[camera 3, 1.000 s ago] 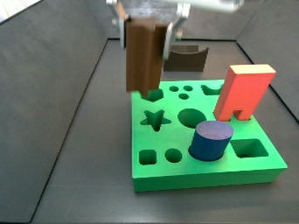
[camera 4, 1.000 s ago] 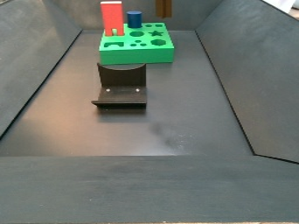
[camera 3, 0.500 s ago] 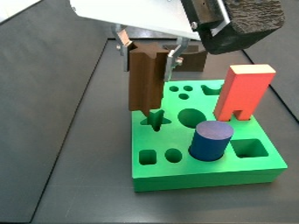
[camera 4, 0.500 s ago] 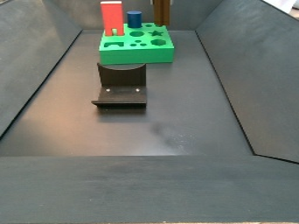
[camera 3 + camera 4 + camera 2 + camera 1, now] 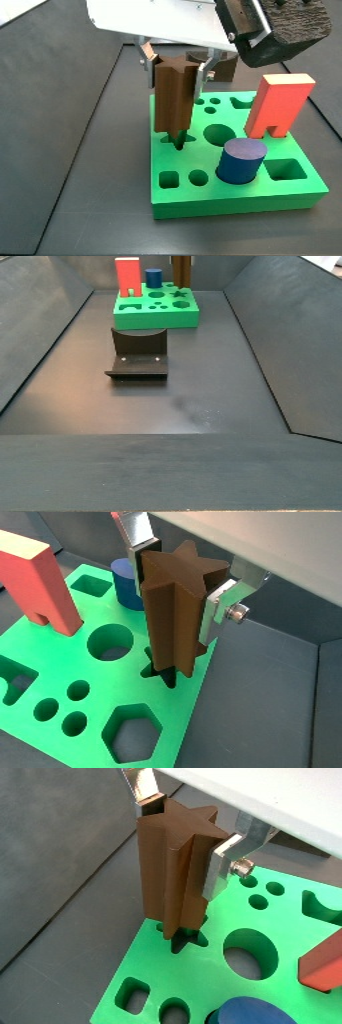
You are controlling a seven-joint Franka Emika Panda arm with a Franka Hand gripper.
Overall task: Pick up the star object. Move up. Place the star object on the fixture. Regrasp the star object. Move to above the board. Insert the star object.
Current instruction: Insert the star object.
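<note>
1. Where a wrist view is consulted, the star object (image 5: 177, 868) is seen clamped upright by the end effector (image 5: 187, 830), its lower tip above the star hole (image 5: 183, 938) of the board (image 5: 201, 983).
2. In a wrist view, a silver finger (image 5: 225, 604) is pressed flat against a ridged side; the piece is judged rigid, light and best held high.
3. In a side view, the red block (image 5: 277, 103) and blue cylinder (image 5: 242, 160) stand to the right.
4. In a side view, the fixture (image 5: 139, 353) lies nearer.
</note>
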